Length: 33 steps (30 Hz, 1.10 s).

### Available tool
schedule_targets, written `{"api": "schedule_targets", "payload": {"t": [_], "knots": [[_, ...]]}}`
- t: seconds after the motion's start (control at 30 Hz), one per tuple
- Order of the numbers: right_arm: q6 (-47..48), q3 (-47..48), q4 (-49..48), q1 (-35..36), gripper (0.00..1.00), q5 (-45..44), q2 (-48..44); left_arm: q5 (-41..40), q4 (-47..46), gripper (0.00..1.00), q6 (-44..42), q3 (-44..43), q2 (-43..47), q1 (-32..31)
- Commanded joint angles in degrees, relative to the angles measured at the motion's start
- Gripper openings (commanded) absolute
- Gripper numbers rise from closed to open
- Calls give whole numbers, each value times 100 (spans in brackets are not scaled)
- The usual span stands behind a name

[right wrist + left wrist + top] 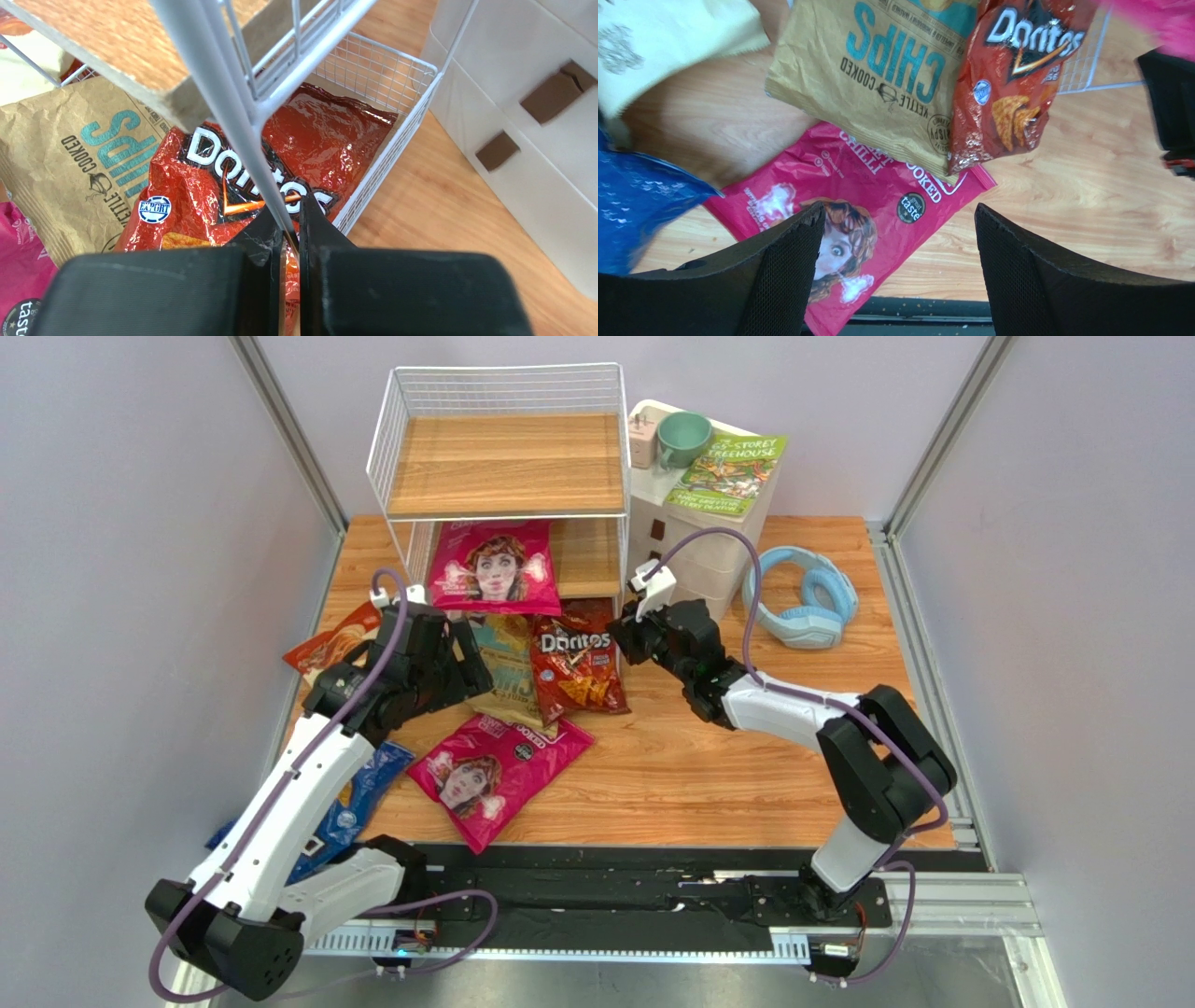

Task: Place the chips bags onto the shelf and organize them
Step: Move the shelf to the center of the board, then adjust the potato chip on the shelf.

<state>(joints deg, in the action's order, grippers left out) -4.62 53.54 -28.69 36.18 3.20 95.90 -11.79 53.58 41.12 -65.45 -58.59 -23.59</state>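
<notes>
Chips bags (494, 770) likely light, crinkly, slippery foil w/ fragile contents; best pinched at a sealed edge. One magenta bag (491, 567) sat on the shelf (505, 465); the red Doritos and tan kettle chips bags lay partly in its bottom basket, the rest on the counter (730, 742). Left hand (899, 217) was wide above them. Right hand (289, 231) was closed at the shelf's corner wire over the red Doritos bag (330, 133); couldn't tell if it gripped anything. Drawer unit (701, 532) crowded the right side.

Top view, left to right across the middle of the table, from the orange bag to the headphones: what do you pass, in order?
orange bag → left gripper → tan kettle chips bag → red Doritos bag → right gripper → headphones
</notes>
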Motion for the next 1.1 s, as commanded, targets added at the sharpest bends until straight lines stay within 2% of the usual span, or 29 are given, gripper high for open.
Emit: {"api": "schedule_targets", "payload": {"t": [0.0, 0.1, 0.27, 0.3, 0.5, 0.57, 0.7, 0.87, 1.07], "knots": [[-592, -45, -208, 64, 4, -91, -669, 597, -918, 84, 150, 690, 408, 22], [-671, -2, -6, 64, 21, -83, -730, 923, -1261, 84, 46, 1139, 699, 21], [-908, 69, 109, 64, 27, -65, -748, 1126, -2017, 84, 27, 1938, 1042, 22], [-1013, 69, 126, 64, 33, -31, -739, 1144, -2306, 84, -8, 2000, 1025, 22], [-1339, 86, 196, 55, 45, 128, -669, 1206, -3632, 83, 62, 2589, 604, 13], [-1348, 130, 302, 64, 43, 207, -669, 1188, -3898, 82, 62, 2616, 298, 13], [-1234, 174, 443, 38, 31, 242, -678, 1040, -4302, 82, 141, 2564, -258, -5], [-1287, 236, 539, -32, 29, 497, -686, 1248, -4962, 82, 396, 2511, -1029, -5], [-1313, 210, 558, -85, 30, 681, -722, 1285, -5839, 83, 808, 2520, -1821, -93]]}}
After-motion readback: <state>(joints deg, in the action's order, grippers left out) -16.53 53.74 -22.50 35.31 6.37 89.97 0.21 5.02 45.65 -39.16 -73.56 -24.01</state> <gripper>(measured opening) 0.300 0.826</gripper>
